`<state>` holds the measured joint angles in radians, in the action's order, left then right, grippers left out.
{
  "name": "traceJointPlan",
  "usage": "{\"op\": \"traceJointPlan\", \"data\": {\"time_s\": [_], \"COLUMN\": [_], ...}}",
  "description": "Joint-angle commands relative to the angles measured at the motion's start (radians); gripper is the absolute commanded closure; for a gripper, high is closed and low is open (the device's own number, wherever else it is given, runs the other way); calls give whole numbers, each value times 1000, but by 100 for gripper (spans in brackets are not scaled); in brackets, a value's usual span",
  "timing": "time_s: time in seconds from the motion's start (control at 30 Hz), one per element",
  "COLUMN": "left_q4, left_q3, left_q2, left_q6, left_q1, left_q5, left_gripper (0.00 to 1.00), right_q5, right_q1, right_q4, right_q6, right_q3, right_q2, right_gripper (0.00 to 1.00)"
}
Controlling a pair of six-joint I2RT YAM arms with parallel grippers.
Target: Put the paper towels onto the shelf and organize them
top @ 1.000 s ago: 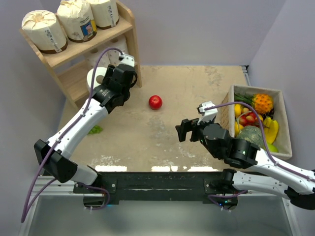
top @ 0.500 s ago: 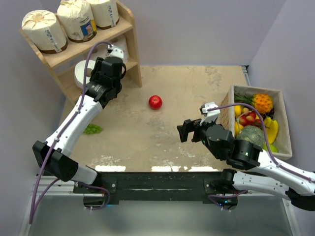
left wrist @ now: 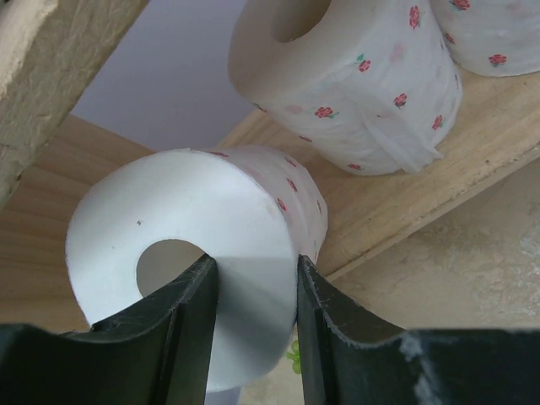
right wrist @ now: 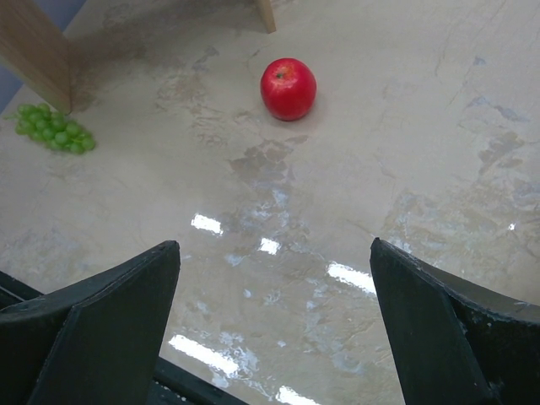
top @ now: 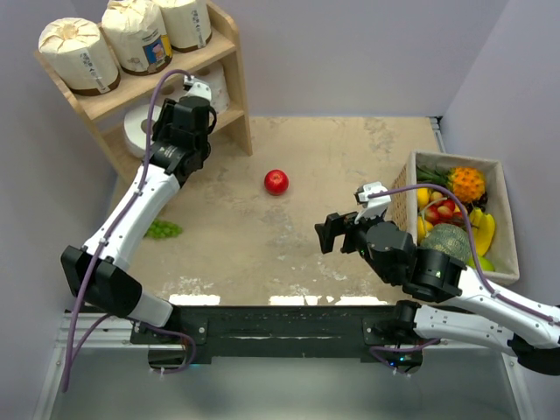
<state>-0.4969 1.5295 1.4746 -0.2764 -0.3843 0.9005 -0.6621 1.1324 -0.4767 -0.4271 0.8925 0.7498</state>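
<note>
One paper roll [left wrist: 245, 211], likely light and squashy, sits pinched by its wall in the left gripper [left wrist: 251, 278]; right gripper [right wrist: 274, 245] spread.

The left hand [left wrist: 253, 272], stretched far forward, is clamped narrow; the right hand [right wrist: 274, 247] hovers high, wide open.

The shelf [top: 234, 92] stands at the far left of the surface [top: 350, 149]. Three wrapped rolls [top: 136, 35] sit in a row on its top tier. Two bare rolls [left wrist: 354, 76] lie side by side on a lower tier. A third roll [left wrist: 194, 245], left of them at the shelf's front, sits pinched in the left claw [left wrist: 253, 270]. The apple [top: 276, 182] lies mid-surface. The grapes [top: 162, 229] lie near of the shelf, and the fruit box [top: 510, 227] is at the right edge.
</note>
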Motion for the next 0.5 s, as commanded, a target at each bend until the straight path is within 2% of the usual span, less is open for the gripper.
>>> {"op": "traceJointPlan", "data": {"time_s": [0.0, 0.47], "left_q4": [86, 95], "left_q3": [18, 15], "left_q2": [6, 26], "left_q6": [-43, -63], "left_q1": [21, 36], "left_q5": [34, 55], "left_gripper": [58, 49], "right_q5": [-27, -42], "right_q1": [4, 4], "right_q4": [30, 9], "right_q6": [10, 24], "right_q3": [0, 16], "right_q2": [-21, -40], "right_gripper": [1, 1]}}
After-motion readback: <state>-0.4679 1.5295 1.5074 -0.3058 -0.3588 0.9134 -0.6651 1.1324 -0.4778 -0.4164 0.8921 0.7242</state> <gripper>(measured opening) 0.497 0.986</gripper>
